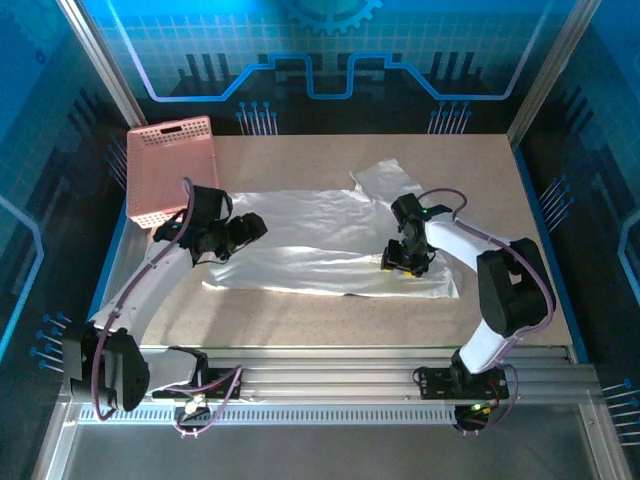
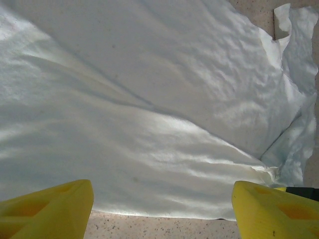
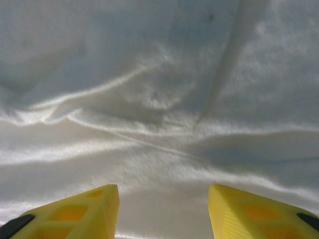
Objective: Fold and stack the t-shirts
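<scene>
Where overhead catches basket [image 1: 170,170], wrists see creased t-shirt [image 3: 159,99]

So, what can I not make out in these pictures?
- Top view: the t-shirt fabric under the left end effector and the right end effector, hidden by them.
- Left wrist: the fingers, cut off by the bottom edge.
- Right wrist: which part of the t-shirt lies below; the folds are too close to tell.
</scene>
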